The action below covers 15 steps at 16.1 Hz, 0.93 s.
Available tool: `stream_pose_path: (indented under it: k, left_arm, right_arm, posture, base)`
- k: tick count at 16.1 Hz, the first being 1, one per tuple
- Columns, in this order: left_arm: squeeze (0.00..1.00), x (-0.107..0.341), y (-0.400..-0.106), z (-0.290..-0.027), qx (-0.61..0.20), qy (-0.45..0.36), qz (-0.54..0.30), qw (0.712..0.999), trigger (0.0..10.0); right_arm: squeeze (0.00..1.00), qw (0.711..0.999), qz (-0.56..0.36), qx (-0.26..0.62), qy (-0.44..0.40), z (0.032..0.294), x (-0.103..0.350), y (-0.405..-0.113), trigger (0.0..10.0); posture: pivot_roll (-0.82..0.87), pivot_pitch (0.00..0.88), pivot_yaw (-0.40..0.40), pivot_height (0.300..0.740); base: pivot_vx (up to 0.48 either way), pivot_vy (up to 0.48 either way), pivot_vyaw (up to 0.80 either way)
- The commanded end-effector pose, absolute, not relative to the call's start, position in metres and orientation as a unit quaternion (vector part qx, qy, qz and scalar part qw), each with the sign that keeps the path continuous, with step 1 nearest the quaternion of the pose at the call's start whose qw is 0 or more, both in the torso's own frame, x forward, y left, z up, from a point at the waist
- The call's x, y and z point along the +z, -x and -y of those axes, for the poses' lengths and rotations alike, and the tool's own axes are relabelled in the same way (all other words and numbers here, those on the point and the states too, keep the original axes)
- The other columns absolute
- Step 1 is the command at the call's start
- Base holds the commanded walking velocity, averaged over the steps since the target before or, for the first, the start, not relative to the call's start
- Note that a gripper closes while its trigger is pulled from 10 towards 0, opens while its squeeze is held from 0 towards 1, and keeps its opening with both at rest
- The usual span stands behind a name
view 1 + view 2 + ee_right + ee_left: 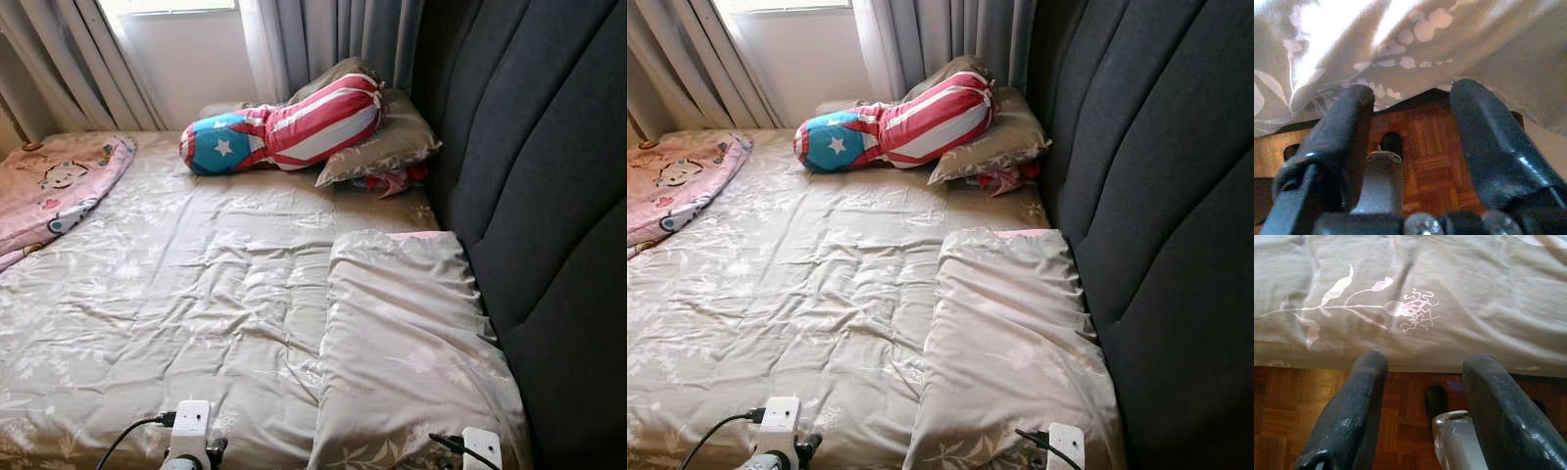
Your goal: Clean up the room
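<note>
i'm at bed edge | left gripper and right gripper both spread wide, empty | near pillow lies just ahead of right gripper, long axis running along the headboard | right arm nearer

Grey curtains; dark headboard; seemingly parquet floor.

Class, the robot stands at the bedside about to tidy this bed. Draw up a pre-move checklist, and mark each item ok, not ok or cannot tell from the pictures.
1. Left gripper open, holding nothing: ok.
2. Right gripper open, holding nothing: ok.
3. Near pillow flat against the headboard: ok.
4. Star-and-stripe bolster tidy: not ok, it lies across the far pillow.
5. Pink blanket folded: not ok, bunched at the bed's left edge.
6. Bedsheet smooth: not ok, wrinkled.
</note>
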State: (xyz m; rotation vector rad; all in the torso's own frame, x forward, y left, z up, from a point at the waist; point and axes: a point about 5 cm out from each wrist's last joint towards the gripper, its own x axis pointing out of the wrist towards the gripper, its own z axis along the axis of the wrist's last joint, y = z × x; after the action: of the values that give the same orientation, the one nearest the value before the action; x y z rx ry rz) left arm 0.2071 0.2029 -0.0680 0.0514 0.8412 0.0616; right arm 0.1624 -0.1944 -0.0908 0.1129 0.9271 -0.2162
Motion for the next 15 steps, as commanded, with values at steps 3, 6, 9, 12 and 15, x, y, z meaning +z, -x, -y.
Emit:
stream_pose_path:
  k: [3,6,9,12,15]
  left_arm:
    - [0.0,-0.079,-0.19,-0.201,0.031,-0.035,-0.446,0.894,10.0]
    - [0.0,-0.081,-0.183,-0.206,0.033,-0.031,-0.453,0.891,10.0]
    - [0.0,-0.081,-0.182,-0.209,0.034,-0.036,-0.453,0.89,10.0]
    - [0.0,-0.081,-0.182,-0.208,0.027,-0.044,-0.453,0.89,10.0]
    - [0.0,-0.08,-0.184,-0.207,0.027,-0.047,-0.451,0.891,10.0]
  right_arm:
    - [0.0,0.882,-0.459,-0.086,-0.053,0.189,-0.095,-0.156,10.0]
    - [0.0,0.883,-0.464,-0.062,-0.038,0.183,-0.095,-0.157,10.0]
    - [0.0,0.885,-0.465,-0.035,-0.007,0.179,-0.094,-0.159,10.0]
    - [0.0,0.887,-0.46,-0.035,-0.002,0.178,-0.093,-0.163,10.0]
    - [0.0,0.889,-0.458,-0.033,-0.001,0.178,-0.092,-0.166,10.0]
  posture:
    - [-0.02,0.0,0.027,0.74]
    - [-0.02,0.0,0.034,0.74]
    - [-0.03,0.0,0.037,0.74]
    - [-0.03,0.0,0.04,0.74]
    - [-0.02,0.0,0.037,0.74]
  base:
    - [0.0,0.0,0.0]
    - [0.0,0.0,0.0]
    - [0.0,0.0,0.27]
    - [0.0,0.0,0.8]
    - [0.0,0.0,0.8]
